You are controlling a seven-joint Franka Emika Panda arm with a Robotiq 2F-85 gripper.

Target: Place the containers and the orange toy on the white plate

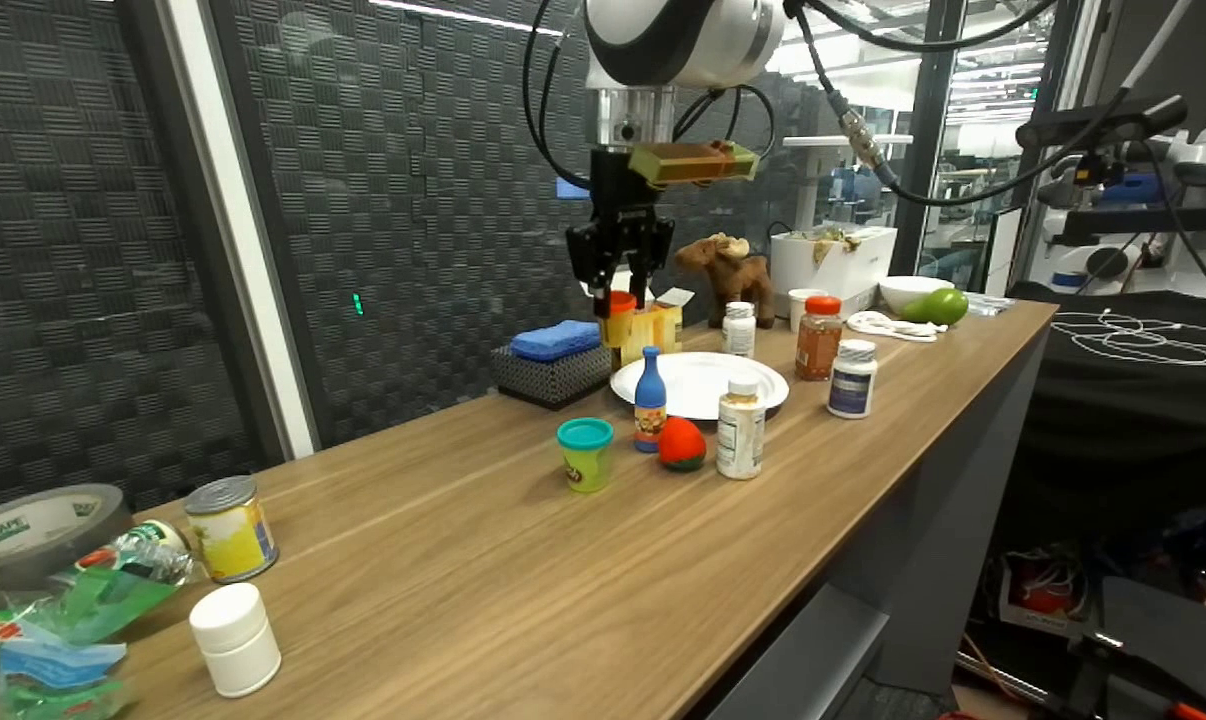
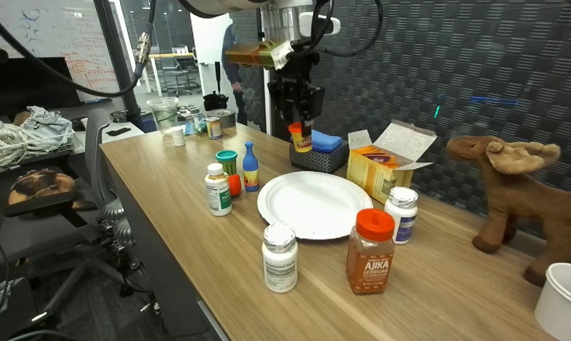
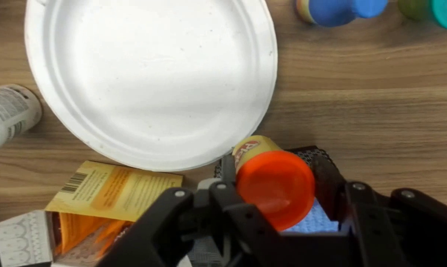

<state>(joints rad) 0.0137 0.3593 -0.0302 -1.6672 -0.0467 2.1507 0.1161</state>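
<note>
My gripper (image 3: 275, 174) is shut on a yellow container with an orange lid (image 3: 277, 190), one finger on each side. In both exterior views this container (image 2: 302, 142) hangs in the air beyond the plate, beside the blue cloth. The round white plate (image 2: 314, 203) lies flat with nothing on it. A green container with a teal lid (image 1: 586, 462) stands on the table, and the orange toy (image 1: 681, 445) rests near it. Three white bottles stand around the plate: one (image 2: 218, 193) by the toy, one (image 2: 280, 261) at the near side, one (image 2: 402, 215) by the yellow box.
A blue toy bottle (image 1: 649, 402) stands between the green container and the plate. Close to the plate are an open yellow box (image 2: 380, 173), a dark box (image 2: 318, 160) topped with a blue cloth (image 2: 326, 141), and a red-lidded jar (image 2: 370, 255). A toy moose (image 2: 513, 189) stands farther along.
</note>
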